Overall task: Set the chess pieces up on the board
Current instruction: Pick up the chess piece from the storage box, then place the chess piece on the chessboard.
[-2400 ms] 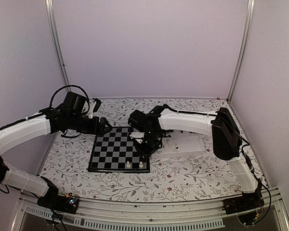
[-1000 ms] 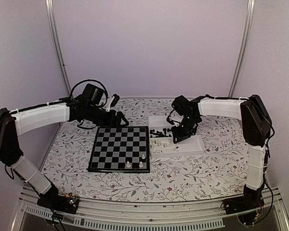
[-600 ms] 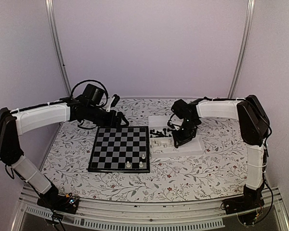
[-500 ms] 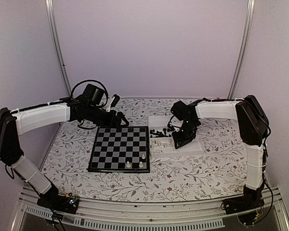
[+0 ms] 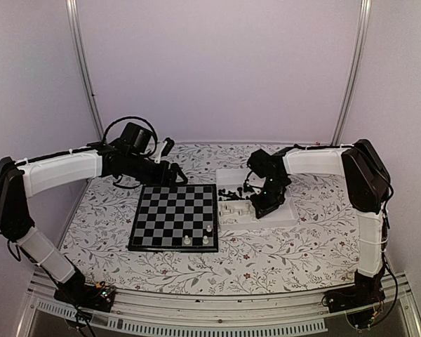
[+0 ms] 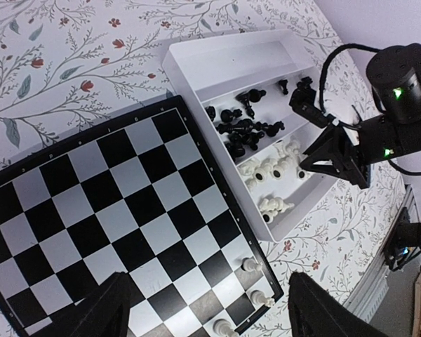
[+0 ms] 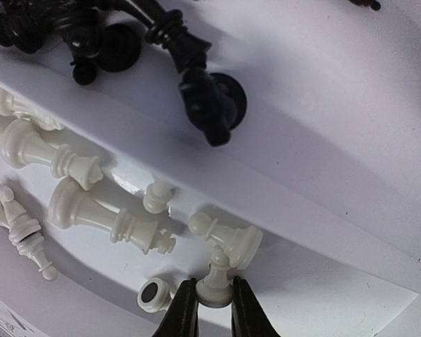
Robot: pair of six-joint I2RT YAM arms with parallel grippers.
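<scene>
The board [image 5: 172, 216] lies at the table's centre with three white pieces [image 5: 208, 229] at its near right corner; it also shows in the left wrist view [image 6: 126, 225]. The white three-compartment tray [image 5: 281, 214] right of it holds black pieces [image 6: 247, 130] and white pieces [image 6: 274, 168]. My right gripper [image 5: 261, 205] is down in the tray's white-piece compartment, its fingertips [image 7: 184, 309] closed on the base of a white pawn [image 7: 215, 284]. My left gripper [image 5: 175, 179] hovers over the board's far edge, open and empty, its fingers [image 6: 98, 312] spread wide.
Around the held pawn lie another white pawn [image 7: 228, 237], a larger white piece [image 7: 105, 214] and an upturned piece with a dark base [image 7: 153, 293]. Black pieces [image 7: 207, 95] lie beyond one of the tray's dividers [image 7: 302, 210]. A floral cloth [image 5: 266, 253] covers the table.
My right arm left the board's near right corner and came down into the tray; over the last second it shifted slightly left and closed on a white pawn. The left arm moved right along the board's far edge.
</scene>
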